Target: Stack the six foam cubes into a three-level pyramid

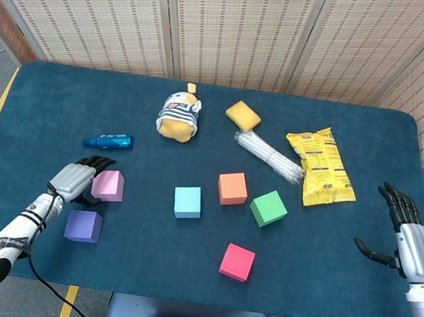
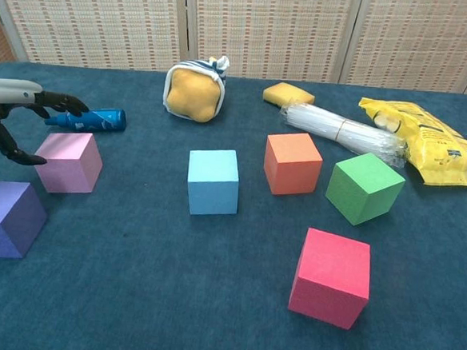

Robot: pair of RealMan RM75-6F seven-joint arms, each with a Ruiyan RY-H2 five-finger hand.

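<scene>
Six foam cubes lie apart on the table (image 1: 56,99): pink cube (image 1: 108,185), purple (image 1: 83,225), cyan (image 1: 187,201), orange (image 1: 232,188), green (image 1: 269,208), red (image 1: 237,261). Left hand (image 1: 75,179) spread, empty, beside the pink cube. Right hand (image 1: 406,239) splayed, empty, far right.

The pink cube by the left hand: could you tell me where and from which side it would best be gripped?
Probably across two opposite side faces of the pink cube, coming from above and its left, where the open left hand hovers. It sits flat, top and sides exposed. The purple cube lies apart in front, the blue tube apart behind, so fingers have room.
</scene>
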